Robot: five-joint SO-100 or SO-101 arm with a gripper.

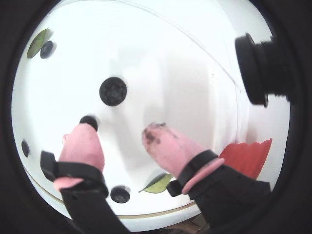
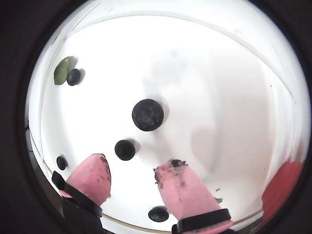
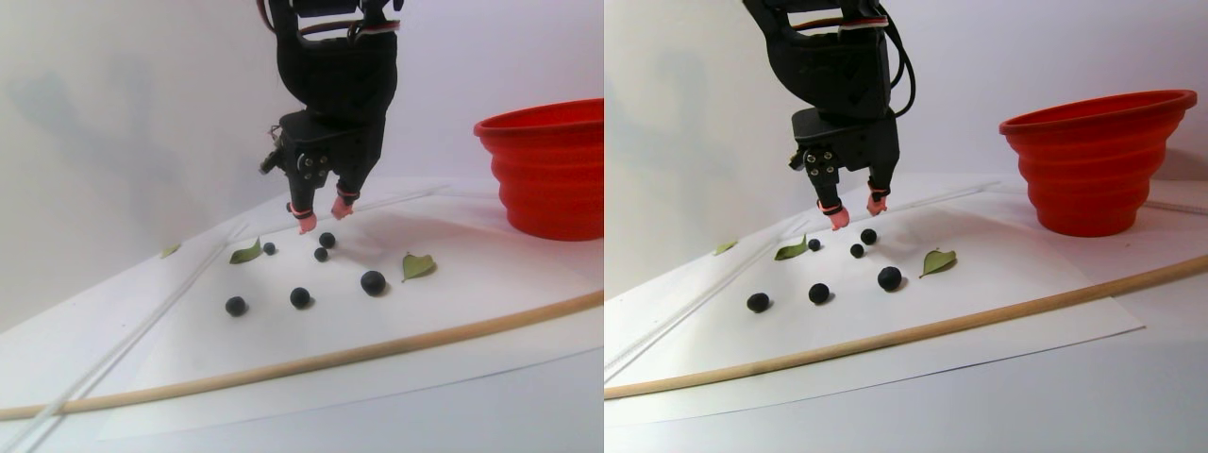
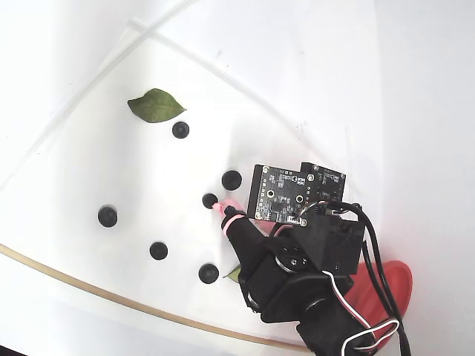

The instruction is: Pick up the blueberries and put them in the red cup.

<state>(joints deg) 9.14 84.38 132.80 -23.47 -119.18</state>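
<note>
Pink fingertips [image 2: 95,178] fill the bottom of both wrist views; your gripper [image 2: 131,173] hangs with its jaws apart and nothing between them, dark smudges on the pads. One of the blueberries [image 2: 125,149] sits on the white sheet [image 2: 204,78] just ahead of the left finger in that view, and a bigger one [image 2: 147,114] lies further out, roughly on the line of the gap. Another berry [image 2: 73,76] rests against a green leaf [image 2: 61,70] at upper left, one [image 2: 61,162] lies at the left edge, one [image 2: 158,213] between the fingers' bases.

Stereo pair view: fingertips [image 3: 304,223] are just above the sheet, six berries spread below. Your red cup [image 3: 547,170] stands upright on the worktop [image 3: 528,396], well to the right of the berries. A wooden rod [image 3: 311,363] runs along the sheet's near side.
</note>
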